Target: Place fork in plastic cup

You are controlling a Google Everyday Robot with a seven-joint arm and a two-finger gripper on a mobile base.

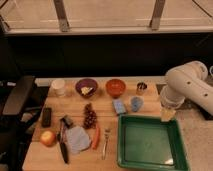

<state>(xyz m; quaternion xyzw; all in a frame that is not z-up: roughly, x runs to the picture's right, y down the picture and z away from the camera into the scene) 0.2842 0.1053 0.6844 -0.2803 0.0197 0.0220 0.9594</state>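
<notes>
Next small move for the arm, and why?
Probably swing the gripper across toward the fork. The gripper hangs at the green tray's far right corner, while the fork lies untouched beside the carrot, outside the plastic cup.

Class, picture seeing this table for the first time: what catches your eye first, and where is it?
The big green tray fills the table's front right corner, and the white robot arm looms at the right edge, its gripper hanging by the tray's far right corner. The orange bowl and purple bowl sit side by side at the back; the fork lies just left of the tray.
</notes>
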